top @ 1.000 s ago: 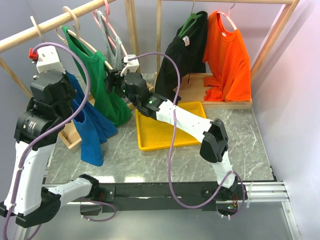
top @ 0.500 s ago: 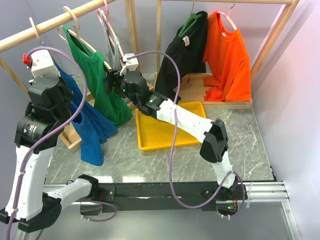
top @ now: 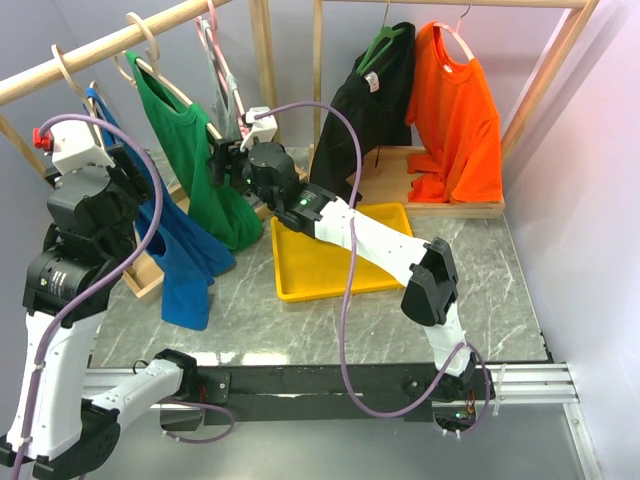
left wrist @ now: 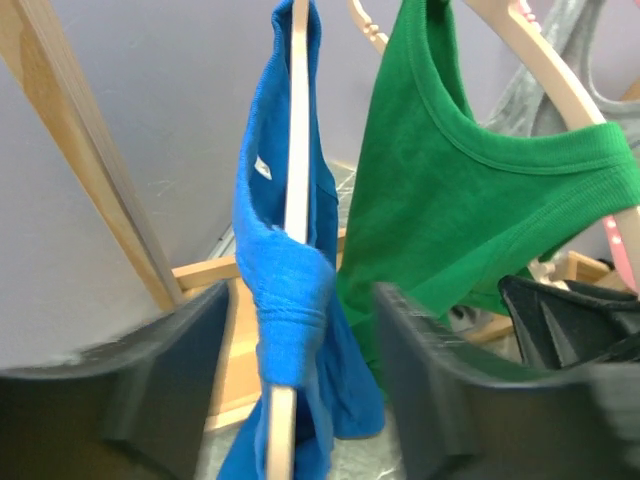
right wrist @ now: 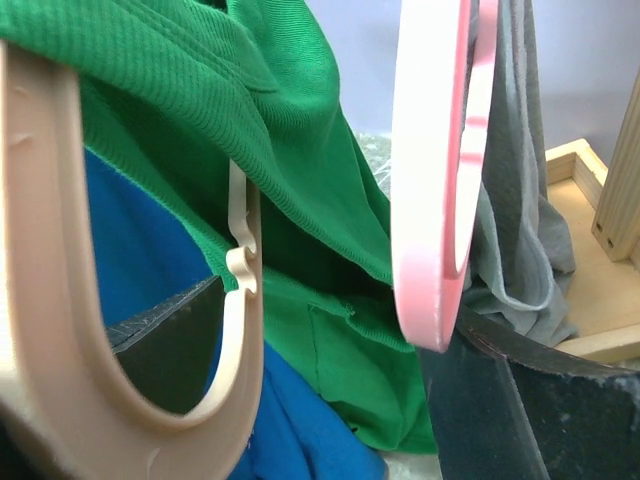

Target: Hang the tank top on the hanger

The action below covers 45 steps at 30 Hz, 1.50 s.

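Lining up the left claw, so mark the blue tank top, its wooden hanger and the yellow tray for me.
blue tank top (left wrist: 288, 300), left wrist view, bunched strap fabric.
wooden hanger (left wrist: 297, 140), left wrist view, bare upright strip.
yellow tray (top: 320, 294), top view, near rim.

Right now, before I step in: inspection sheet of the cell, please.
Surface: grey marble table, yellow tray on it.
Job's things: blue tank top draped on the wooden hanger, hook over the left rail.
Clutter: green tank top, grey top, pink hanger, black shirt, orange shirt, all hung.
Tools: left tool open, straddling the hanger; right tool open by the green tank top.
Cables: purple cable loops over each arm.
Surroundings: wooden rack frame, plain wall.
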{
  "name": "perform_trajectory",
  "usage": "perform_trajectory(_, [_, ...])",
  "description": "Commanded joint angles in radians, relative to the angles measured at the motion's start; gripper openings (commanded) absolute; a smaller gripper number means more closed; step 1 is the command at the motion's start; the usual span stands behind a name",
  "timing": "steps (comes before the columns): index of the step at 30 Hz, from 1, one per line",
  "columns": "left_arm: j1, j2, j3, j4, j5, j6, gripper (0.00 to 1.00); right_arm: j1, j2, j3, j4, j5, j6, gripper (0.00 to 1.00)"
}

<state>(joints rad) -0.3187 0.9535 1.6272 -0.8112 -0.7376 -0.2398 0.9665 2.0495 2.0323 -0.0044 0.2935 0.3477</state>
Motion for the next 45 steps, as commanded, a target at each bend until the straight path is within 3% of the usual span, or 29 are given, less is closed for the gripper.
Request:
perform_trajectory(1, [0.006,-0.021,0.017,0.04,0.061,-0.041,0.73,0.008,-0.107,-0.026,0.03,-0.019,0.011,0.82])
perform_trajectory(3, [0.006,-0.01,0.037,0.026,0.079,-0.049,0.78,0.014,-0.129,-0.047,0.041,-0.025,0.013,0.83])
perform_trajectory(7, [0.006,0.007,0.104,0.004,0.15,-0.061,0.99,0.015,-0.167,-0.089,0.053,-0.03,0.02,0.84])
perform_trajectory(14, [0.006,0.045,0.215,0.001,0.245,-0.061,0.99,0.021,-0.294,-0.225,0.09,-0.048,0.057,0.85])
perform_trajectory(19, [0.006,0.123,0.339,0.013,0.366,-0.061,0.99,0.024,-0.413,-0.414,0.15,-0.054,0.089,0.85])
perform_trajectory(23, [0.004,0.207,0.353,0.052,0.464,-0.087,0.99,0.026,-0.55,-0.556,0.193,-0.034,0.094,0.86])
perform_trajectory(27, [-0.032,0.214,0.21,0.154,0.524,-0.147,0.99,0.024,-0.676,-0.743,0.215,0.004,0.085,0.87])
perform_trajectory(31, [-0.26,0.221,0.085,0.251,0.379,-0.142,0.99,0.023,-0.822,-0.92,0.225,0.09,0.074,0.88])
perform_trajectory(35, [-0.335,0.185,-0.08,0.352,0.38,-0.2,0.99,0.021,-1.001,-1.101,0.161,0.174,0.091,0.89])
perform_trajectory(41, [-0.531,0.125,-0.45,0.527,0.291,-0.298,1.0,0.017,-1.281,-1.386,0.066,0.256,0.215,0.92])
perform_trajectory(42, [-0.566,0.111,-0.566,0.559,0.282,-0.315,0.99,0.017,-1.311,-1.412,0.049,0.26,0.235,0.93])
perform_trajectory(45, [-0.591,0.048,-0.781,0.682,0.329,-0.397,0.99,0.014,-1.41,-1.486,-0.026,0.276,0.293,0.96])
